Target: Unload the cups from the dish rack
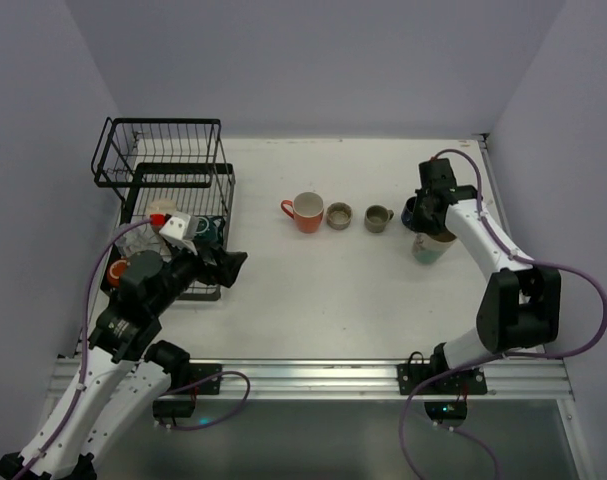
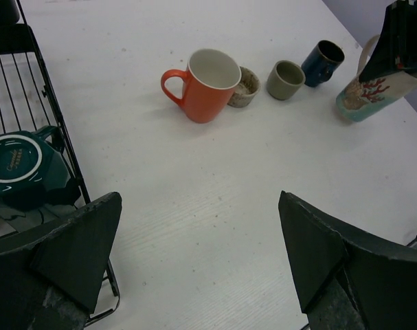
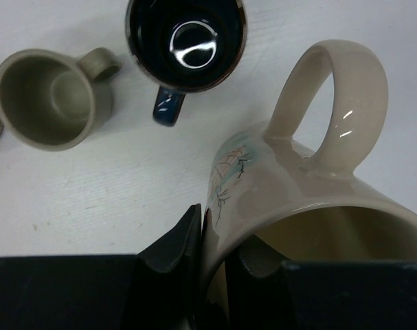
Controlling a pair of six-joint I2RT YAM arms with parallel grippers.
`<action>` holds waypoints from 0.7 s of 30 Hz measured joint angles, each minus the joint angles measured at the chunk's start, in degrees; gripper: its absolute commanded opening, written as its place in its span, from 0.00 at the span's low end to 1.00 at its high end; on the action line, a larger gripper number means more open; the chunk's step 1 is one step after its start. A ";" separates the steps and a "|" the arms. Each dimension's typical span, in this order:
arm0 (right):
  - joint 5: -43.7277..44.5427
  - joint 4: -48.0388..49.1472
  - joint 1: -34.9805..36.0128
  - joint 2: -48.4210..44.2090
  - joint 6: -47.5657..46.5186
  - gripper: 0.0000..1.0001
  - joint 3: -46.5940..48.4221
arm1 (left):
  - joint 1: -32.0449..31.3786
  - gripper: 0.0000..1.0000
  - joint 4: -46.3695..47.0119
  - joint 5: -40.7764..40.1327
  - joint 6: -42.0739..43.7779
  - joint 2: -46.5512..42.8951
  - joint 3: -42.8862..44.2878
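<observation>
Right gripper (image 3: 218, 258) fingers clamped on rim of cream mug (image 3: 277, 179), one inside, one outside. Mug at right end of row on table (image 1: 313, 300), just beside dark blue cup (image 3: 186, 42). Row leftward: grey-olive cup (image 3: 53, 89), speckled beige cup (image 1: 339, 215), orange mug (image 1: 307, 211). Left gripper (image 2: 200, 227) wide open, holding nothing, over bare table beside dish rack (image 1: 163, 150). Dark teal cup (image 2: 19, 165) in rack's lower tray, base toward left wrist camera.
</observation>
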 measured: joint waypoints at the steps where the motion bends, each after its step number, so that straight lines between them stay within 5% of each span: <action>1: -0.13 0.02 -1.14 0.81 -0.13 0.00 0.55 | 0.00 1.00 0.00 0.00 0.00 -0.17 0.00; 21: -1.49 2.45 -15.56 19.34 -2.56 0.00 17.55 | 0.00 1.00 0.00 -0.57 -0.02 0.94 0.00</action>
